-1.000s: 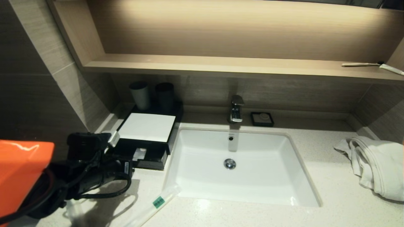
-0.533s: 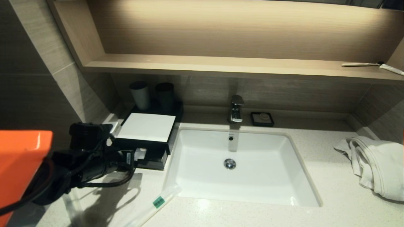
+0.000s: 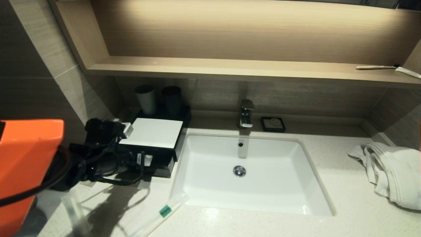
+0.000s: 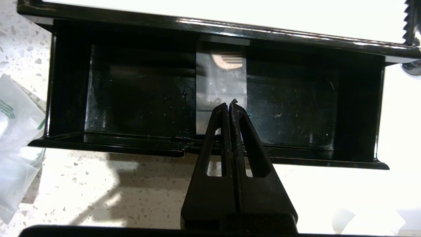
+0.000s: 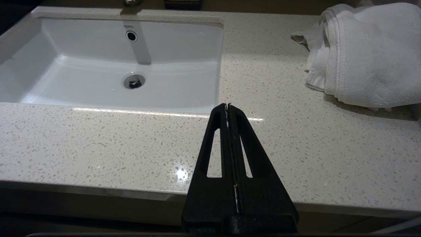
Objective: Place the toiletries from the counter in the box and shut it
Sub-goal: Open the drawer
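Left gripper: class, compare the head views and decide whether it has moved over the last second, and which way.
Yes. The left gripper has moved away from the robot, toward the black box at the sink's left; it is now shut, empty, at the open drawer.

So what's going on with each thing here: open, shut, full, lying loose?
Black box: drawer open, one clear packet inside.
Left end effector: shut, empty, at the drawer.
Right end effector: shut, empty, above the counter.
Green-labelled packet: lying loose on the counter.
Towel: crumpled beside the sink.
Faucet: no water running.
Sink: empty.
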Tool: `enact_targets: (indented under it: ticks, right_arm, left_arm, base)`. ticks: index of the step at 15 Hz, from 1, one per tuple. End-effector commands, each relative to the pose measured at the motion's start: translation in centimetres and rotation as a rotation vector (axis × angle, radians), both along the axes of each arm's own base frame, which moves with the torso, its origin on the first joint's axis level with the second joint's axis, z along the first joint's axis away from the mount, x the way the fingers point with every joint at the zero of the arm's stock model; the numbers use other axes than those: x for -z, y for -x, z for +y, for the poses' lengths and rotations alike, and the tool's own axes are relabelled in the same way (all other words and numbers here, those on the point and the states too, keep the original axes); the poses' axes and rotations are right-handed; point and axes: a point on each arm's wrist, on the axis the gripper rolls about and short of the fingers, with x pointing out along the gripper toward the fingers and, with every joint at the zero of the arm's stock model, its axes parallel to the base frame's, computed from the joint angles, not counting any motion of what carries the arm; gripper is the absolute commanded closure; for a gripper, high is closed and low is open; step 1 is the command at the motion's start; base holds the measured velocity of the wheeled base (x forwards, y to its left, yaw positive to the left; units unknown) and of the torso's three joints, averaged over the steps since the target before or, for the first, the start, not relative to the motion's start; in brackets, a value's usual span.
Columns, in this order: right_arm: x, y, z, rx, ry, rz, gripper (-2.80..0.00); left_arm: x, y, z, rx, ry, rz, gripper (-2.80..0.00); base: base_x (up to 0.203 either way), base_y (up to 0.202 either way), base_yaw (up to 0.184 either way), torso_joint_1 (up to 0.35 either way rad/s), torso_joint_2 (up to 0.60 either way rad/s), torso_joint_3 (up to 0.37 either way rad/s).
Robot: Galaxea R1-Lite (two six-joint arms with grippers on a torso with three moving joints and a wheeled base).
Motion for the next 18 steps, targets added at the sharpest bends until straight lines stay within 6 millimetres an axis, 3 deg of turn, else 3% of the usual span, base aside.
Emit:
enact_targets:
  ticks: [1,8,18]
  right_arm:
    - [0.0,0.0,0.0,-0.001,0.0,0.0,0.0]
    - [0.0,0.0,0.0,-0.001,0.0,0.0,0.0]
    - [0.0,0.0,0.0,-0.001,0.0,0.0,0.0]
  left_arm:
    - [0.45,-0.57,-0.11,-0.002,-0.003,0.017,0.0]
    - [1.06,-1.29,-0.26,0.0,-0.01,0.043,0.0]
    - [0.92,-0.55,-0.11,0.005,-0.026,0.089,0.0]
  base:
    - [0.0,0.0,0.0,0.0,0.0,0.0]
    - [0.0,0.0,0.0,0.0,0.0,0.0]
    - [0.0,0.0,0.0,0.0,0.0,0.0]
